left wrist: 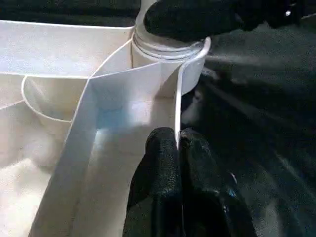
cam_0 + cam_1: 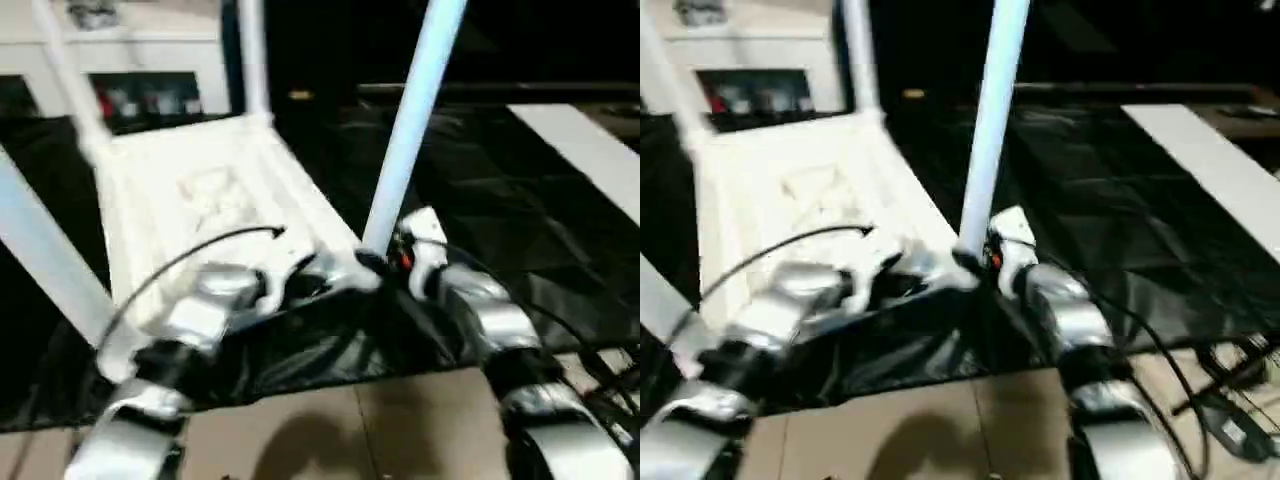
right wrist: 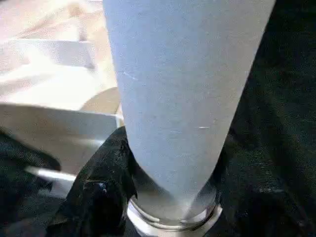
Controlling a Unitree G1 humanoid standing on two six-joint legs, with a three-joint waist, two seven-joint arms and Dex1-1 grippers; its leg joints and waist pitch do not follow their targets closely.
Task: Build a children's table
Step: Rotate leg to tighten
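Children's table parts lie on a black sheet (image 2: 520,230): the white tabletop (image 2: 200,200) rests upside down, ribbed underside up, with legs standing from its corner sockets. At the far left, one leg (image 2: 45,250) slants across the near corner, and two more rise from the far corners, one (image 2: 70,75) on the left and one (image 2: 252,60) further right. The left gripper (image 1: 177,163) is pinched shut on the thin rim wall of the tabletop's near edge, its black fingers (image 1: 158,168) pressed together with the wall between them. Just beside it, at the near right corner, the fourth leg (image 2: 410,120) stands upright in its socket (image 1: 168,54). The right gripper (image 3: 170,163) clasps the base of this leg, its fingers (image 3: 101,187) partly spread around the tube just above the socket collar. Beyond the tabletop stands a white glass-door cabinet (image 2: 150,70).
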